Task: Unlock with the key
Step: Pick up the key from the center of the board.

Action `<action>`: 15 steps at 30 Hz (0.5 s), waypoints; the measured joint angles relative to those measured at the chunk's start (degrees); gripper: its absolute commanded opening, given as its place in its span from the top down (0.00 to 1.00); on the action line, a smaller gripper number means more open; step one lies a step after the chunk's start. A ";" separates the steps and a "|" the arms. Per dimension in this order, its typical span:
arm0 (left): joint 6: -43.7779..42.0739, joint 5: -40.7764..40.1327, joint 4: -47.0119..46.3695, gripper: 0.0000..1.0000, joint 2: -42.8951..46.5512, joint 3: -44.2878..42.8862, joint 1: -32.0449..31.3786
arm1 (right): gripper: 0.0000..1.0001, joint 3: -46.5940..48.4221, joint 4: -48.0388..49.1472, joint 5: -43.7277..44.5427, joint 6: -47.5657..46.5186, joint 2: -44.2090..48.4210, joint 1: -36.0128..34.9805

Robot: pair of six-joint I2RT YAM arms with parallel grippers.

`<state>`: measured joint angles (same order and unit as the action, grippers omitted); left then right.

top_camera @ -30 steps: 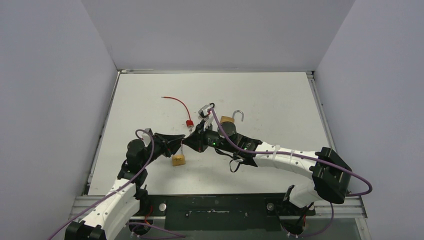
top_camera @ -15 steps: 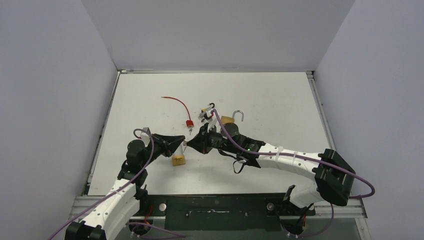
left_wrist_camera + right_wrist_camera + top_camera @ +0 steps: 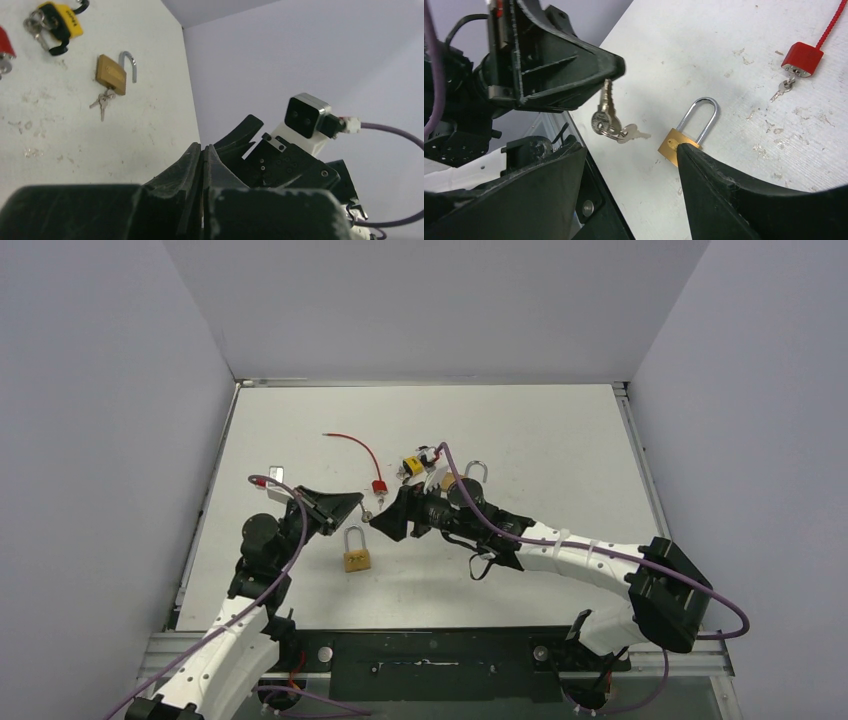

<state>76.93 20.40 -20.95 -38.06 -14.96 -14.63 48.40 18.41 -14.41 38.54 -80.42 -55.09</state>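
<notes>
1. Pinching the key bunch (image 3: 604, 117) in the left gripper (image 3: 611, 70), jaws fully closed on the blade end of one key. Head and ring hanging down, second key dangling off the ring toward 4 o'clock in the right wrist view.
2. In the top view, holding the keys off the table (image 3: 560, 440) near its middle, between the two claw tips.
3. Right gripper (image 3: 631, 150) open: fingers spread wide, nothing between the pads. Parked at 4 o'clock of the keys in the top view, just beside them, nose to nose with the left claw.
4. Closed brass padlock (image 3: 356, 558) lying flat, shackle down in the body, at 6 o'clock of the keys and near them. Not touched by either claw.
5. Red cable lock (image 3: 378, 486) at 12 o'clock of the keys, small key at its lower end, cable trailing off toward 11 o'clock.
6. Yellow lock (image 3: 57, 22) at 2 o'clock of the keys.
7. Open brass padlock (image 3: 111, 74) further out toward 2 o'clock, shackle swung up, keys at its base. Partly behind the right arm from above.
</notes>
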 measured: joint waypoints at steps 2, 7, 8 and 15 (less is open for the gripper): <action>-3.78 0.31 -1.99 1.00 0.35 -1.09 0.00 | 0.32 0.00 0.46 -0.02 1.11 0.00 0.13; -10.80 1.64 -3.63 1.00 0.70 -3.26 0.00 | 0.43 0.00 2.38 -1.14 2.16 0.00 0.37; -11.78 1.81 -3.61 1.00 0.79 -3.65 0.00 | 0.49 0.00 2.60 -1.40 2.32 0.00 0.37; -13.33 2.97 -3.43 1.00 0.92 -4.59 0.00 | 0.55 0.02 5.57 -3.15 3.76 0.02 0.35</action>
<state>63.59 23.38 -24.38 -37.15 -19.55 -14.63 48.42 23.99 -17.56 42.30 -80.40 -54.74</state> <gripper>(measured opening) 0.007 0.341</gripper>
